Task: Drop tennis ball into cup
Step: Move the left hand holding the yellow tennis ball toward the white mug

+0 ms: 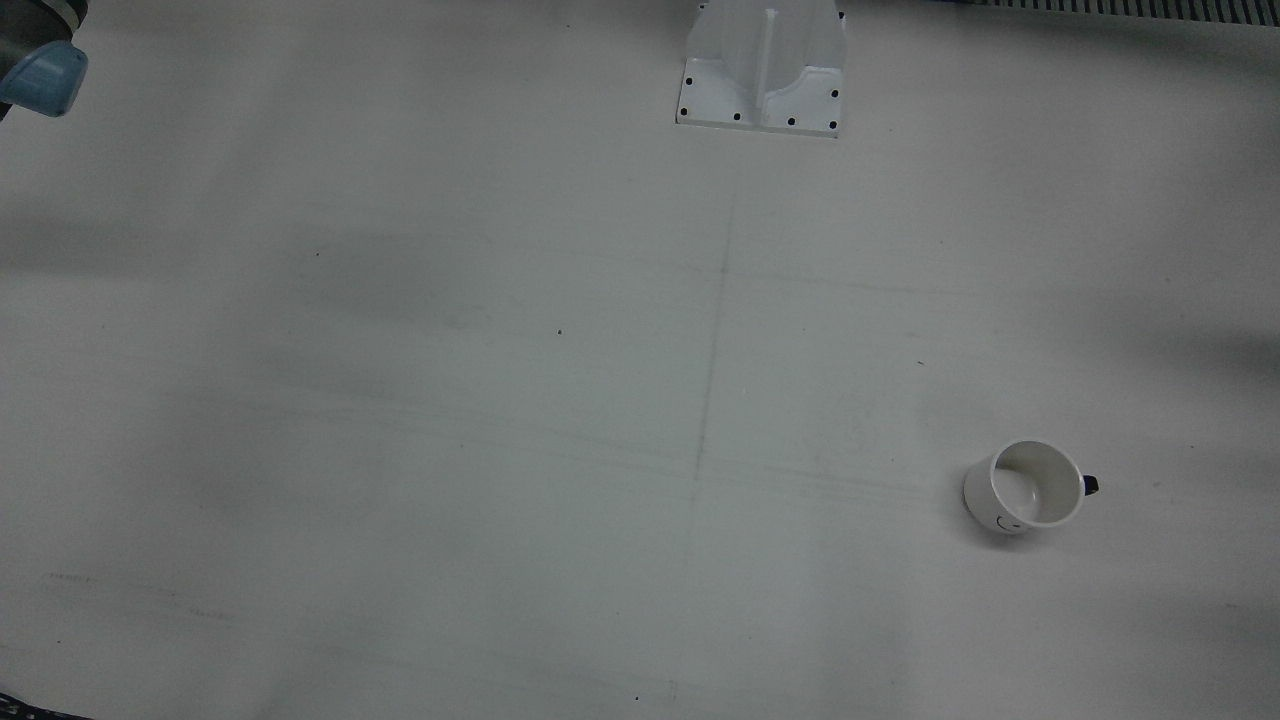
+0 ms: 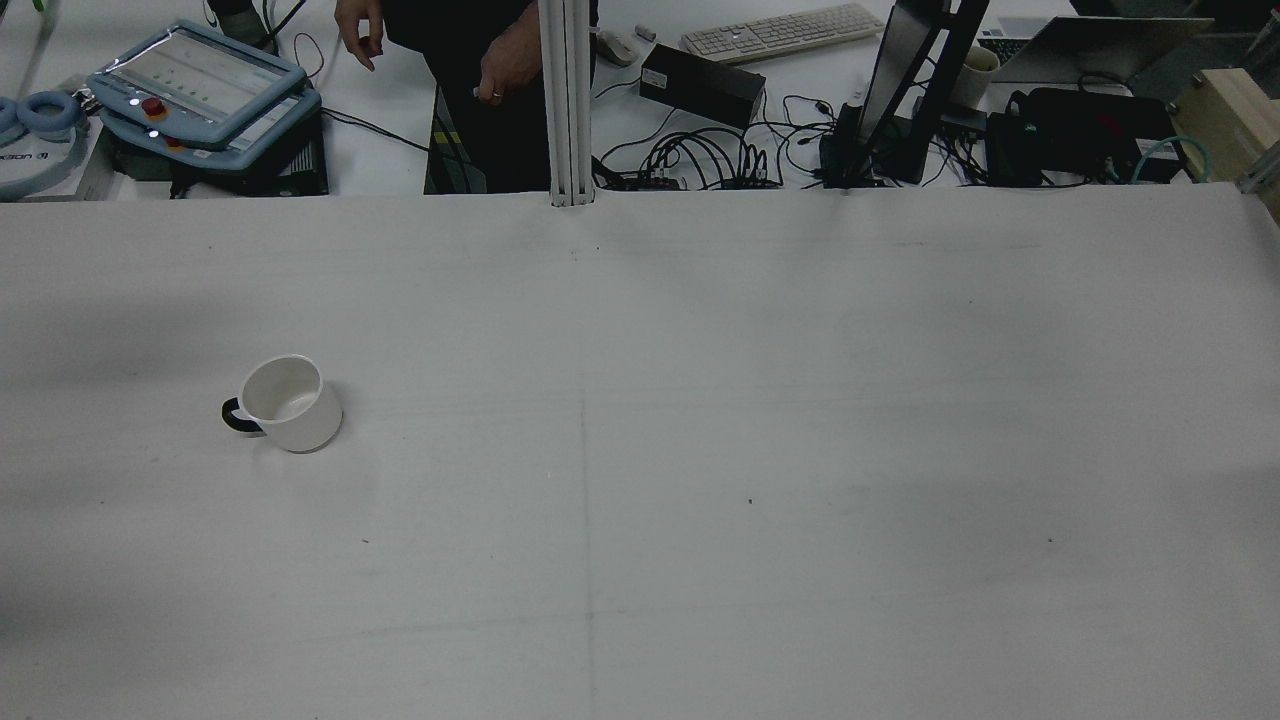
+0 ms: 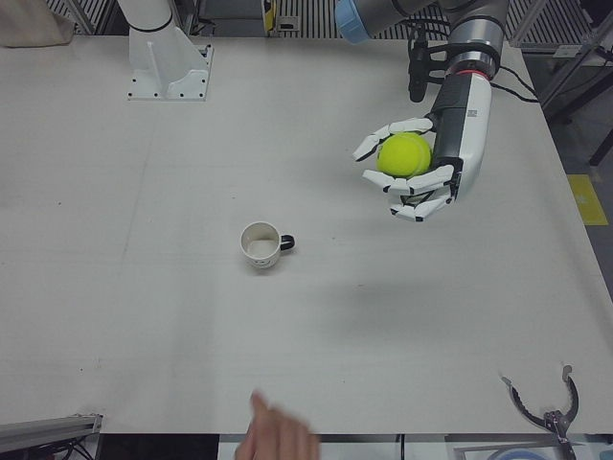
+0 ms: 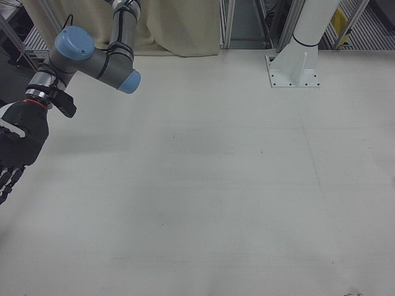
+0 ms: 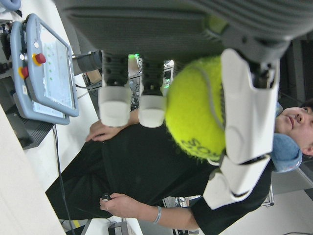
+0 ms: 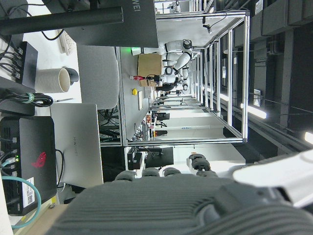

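A white cup (image 3: 260, 245) with a dark handle stands upright and empty on the white table; it also shows in the front view (image 1: 1030, 487) and the rear view (image 2: 285, 402). My left hand (image 3: 414, 171) is shut on a yellow-green tennis ball (image 3: 404, 155), held in the air to the right of the cup and farther back in the left-front view. The left hand view shows the ball (image 5: 198, 107) between the fingers (image 5: 115, 105). My right hand (image 4: 15, 148), black, hangs at the left edge of the right-front view with fingers apart and empty.
The arm pedestal (image 1: 762, 70) stands at the table's back edge, also in the left-front view (image 3: 168, 62). A person's hand (image 3: 278, 441) shows at the front edge. A teach pendant (image 2: 200, 85), cables and a keyboard lie beyond the table.
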Controlling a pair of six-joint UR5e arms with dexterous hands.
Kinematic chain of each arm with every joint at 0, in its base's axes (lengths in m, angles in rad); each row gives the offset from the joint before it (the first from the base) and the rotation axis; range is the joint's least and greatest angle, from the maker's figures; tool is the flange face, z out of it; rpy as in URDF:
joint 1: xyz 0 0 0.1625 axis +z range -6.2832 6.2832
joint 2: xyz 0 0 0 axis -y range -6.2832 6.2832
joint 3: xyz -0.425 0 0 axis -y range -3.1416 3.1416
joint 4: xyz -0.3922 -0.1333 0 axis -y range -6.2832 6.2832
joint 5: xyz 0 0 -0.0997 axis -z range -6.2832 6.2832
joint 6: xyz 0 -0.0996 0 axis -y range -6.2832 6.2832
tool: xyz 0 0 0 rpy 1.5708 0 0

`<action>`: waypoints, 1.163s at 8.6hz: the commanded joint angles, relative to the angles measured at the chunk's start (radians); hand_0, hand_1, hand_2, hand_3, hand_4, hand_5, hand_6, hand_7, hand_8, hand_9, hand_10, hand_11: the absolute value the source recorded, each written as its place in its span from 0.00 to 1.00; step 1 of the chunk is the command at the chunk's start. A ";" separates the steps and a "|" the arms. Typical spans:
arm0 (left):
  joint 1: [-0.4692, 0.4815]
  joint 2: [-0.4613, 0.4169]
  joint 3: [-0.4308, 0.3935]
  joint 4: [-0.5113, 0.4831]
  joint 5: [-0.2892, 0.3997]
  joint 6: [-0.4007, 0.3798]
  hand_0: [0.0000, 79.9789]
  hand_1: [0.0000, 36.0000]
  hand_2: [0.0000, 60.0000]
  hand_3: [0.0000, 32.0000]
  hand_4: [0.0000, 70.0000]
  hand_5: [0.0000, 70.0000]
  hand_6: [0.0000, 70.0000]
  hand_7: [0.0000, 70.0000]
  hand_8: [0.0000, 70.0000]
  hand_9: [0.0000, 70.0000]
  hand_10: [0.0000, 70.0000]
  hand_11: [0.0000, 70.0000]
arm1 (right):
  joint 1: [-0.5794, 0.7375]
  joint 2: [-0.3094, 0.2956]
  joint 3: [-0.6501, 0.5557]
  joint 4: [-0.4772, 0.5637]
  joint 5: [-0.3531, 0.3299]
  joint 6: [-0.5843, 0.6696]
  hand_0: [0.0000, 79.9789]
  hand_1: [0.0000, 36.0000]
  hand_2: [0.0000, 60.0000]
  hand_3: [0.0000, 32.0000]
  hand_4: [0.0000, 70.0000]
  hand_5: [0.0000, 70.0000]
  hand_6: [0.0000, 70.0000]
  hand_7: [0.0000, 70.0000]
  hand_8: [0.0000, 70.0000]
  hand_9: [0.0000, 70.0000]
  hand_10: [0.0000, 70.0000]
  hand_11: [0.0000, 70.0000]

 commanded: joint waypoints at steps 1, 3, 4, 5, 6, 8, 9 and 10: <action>0.180 -0.008 0.002 0.004 -0.022 0.007 0.68 1.00 1.00 0.00 0.96 0.39 0.58 1.00 1.00 1.00 1.00 1.00 | 0.000 0.000 0.000 0.000 0.001 0.000 0.00 0.00 0.00 0.00 0.00 0.00 0.00 0.00 0.00 0.00 0.00 0.00; 0.341 -0.010 0.001 0.004 -0.111 0.014 0.68 1.00 1.00 0.00 0.92 0.38 0.57 1.00 1.00 1.00 1.00 1.00 | 0.000 0.000 0.000 0.000 0.001 0.002 0.00 0.00 0.00 0.00 0.00 0.00 0.00 0.00 0.00 0.00 0.00 0.00; 0.434 -0.022 0.002 0.014 -0.167 0.014 0.69 1.00 1.00 0.00 0.92 0.38 0.57 1.00 1.00 1.00 1.00 1.00 | 0.000 0.000 -0.002 0.000 0.001 0.002 0.00 0.00 0.00 0.00 0.00 0.00 0.00 0.00 0.00 0.00 0.00 0.00; 0.510 -0.025 0.010 0.020 -0.226 0.014 0.70 1.00 1.00 0.00 0.91 0.38 0.57 1.00 1.00 1.00 1.00 1.00 | 0.000 0.000 -0.002 0.000 0.001 0.000 0.00 0.00 0.00 0.00 0.00 0.00 0.00 0.00 0.00 0.00 0.00 0.00; 0.558 -0.039 0.036 0.020 -0.244 0.012 0.70 1.00 1.00 0.00 0.89 0.38 0.57 1.00 1.00 1.00 1.00 1.00 | 0.000 0.000 -0.002 0.000 0.001 0.000 0.00 0.00 0.00 0.00 0.00 0.00 0.00 0.00 0.00 0.00 0.00 0.00; 0.563 -0.091 0.079 0.024 -0.243 0.012 0.70 1.00 1.00 0.00 0.87 0.38 0.56 1.00 1.00 1.00 1.00 1.00 | 0.000 0.000 0.000 0.000 -0.001 0.000 0.00 0.00 0.00 0.00 0.00 0.00 0.00 0.00 0.00 0.00 0.00 0.00; 0.560 -0.108 0.084 0.033 -0.243 0.010 0.70 1.00 1.00 0.00 0.88 0.38 0.56 1.00 1.00 1.00 1.00 1.00 | 0.000 0.000 0.000 0.000 -0.001 0.000 0.00 0.00 0.00 0.00 0.00 0.00 0.00 0.00 0.00 0.00 0.00 0.00; 0.561 -0.116 0.088 0.037 -0.243 0.010 0.70 1.00 1.00 0.00 0.88 0.38 0.56 1.00 1.00 1.00 1.00 1.00 | 0.000 0.000 0.001 0.000 -0.001 0.000 0.00 0.00 0.00 0.00 0.00 0.00 0.00 0.00 0.00 0.00 0.00 0.00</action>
